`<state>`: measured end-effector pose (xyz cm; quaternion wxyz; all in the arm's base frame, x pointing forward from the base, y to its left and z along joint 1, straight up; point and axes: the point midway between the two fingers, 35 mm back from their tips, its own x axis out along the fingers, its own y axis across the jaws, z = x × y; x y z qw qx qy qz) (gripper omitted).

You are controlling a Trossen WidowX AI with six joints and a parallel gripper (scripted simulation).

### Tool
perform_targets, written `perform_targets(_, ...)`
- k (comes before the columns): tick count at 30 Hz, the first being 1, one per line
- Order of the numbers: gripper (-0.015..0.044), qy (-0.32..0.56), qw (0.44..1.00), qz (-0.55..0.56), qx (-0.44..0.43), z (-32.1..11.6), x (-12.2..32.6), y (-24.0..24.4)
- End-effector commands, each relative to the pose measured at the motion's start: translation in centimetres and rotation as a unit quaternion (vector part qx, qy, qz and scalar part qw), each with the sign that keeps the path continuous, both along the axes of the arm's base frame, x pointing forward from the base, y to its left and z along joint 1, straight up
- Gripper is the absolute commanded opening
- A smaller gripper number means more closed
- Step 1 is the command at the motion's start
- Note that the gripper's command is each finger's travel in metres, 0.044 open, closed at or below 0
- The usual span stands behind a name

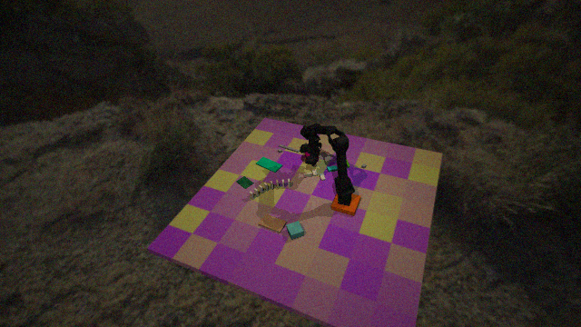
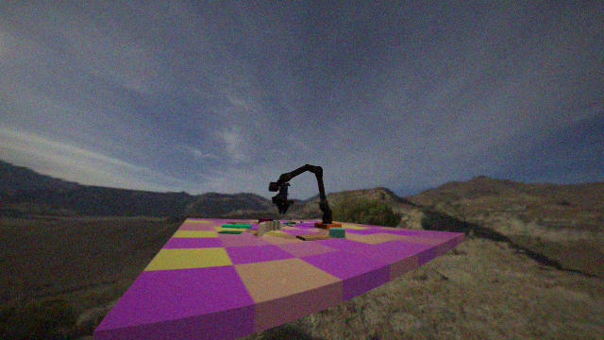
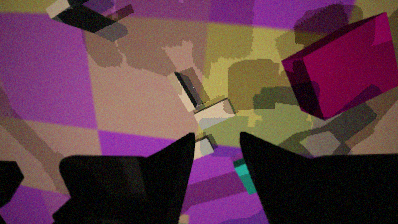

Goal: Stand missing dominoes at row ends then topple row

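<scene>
Jaws [image 1: 311, 163] [image 2: 283, 212] hang above the checkered table [image 1: 254, 268] [image 2: 293, 283] [image 3: 45, 65], parted partway with nothing between the fingers, pointing down over a loose group of cream dominoes. In the wrist view, one domino [image 3: 215, 114] lies near the fingertips and another [image 3: 204, 148] shows just beside one finger. The curved row of standing dominoes [image 1: 270, 185] [image 2: 270, 229] is upright and well apart from the jaws. A magenta block [image 3: 350, 70] sits near the loose dominoes. Beyond the row, a tan slab [image 1: 272, 223] [image 2: 313, 237] lies beside a teal block [image 1: 295, 230] [image 2: 337, 232].
</scene>
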<state>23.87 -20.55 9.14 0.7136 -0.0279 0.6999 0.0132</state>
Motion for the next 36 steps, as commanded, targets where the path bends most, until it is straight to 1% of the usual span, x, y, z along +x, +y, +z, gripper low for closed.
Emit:
perform_targets(1,0.0289,-0.006,0.967,-0.253,0.006,0.2,0.3,-0.8)
perform_targets(4,0.0368,-0.009,0.919,-0.393,0.009,0.2,0.4,-1.3)
perform_targets(7,0.044,-0.011,0.856,-0.516,0.011,0.2,0.5,-1.7)
perform_targets(9,0.044,-0.012,0.84,-0.543,0.012,0.2,0.5,-1.7)
perform_targets(25,0.044,-0.012,0.84,-0.543,0.012,0.0,0.5,-1.8)
perform_targets(32,0.044,-0.012,0.84,-0.543,0.012,-5.7,0.6,-1.7)
perform_targets(36,0.044,-0.012,0.84,-0.543,0.012,-6.3,0.7,-1.8)
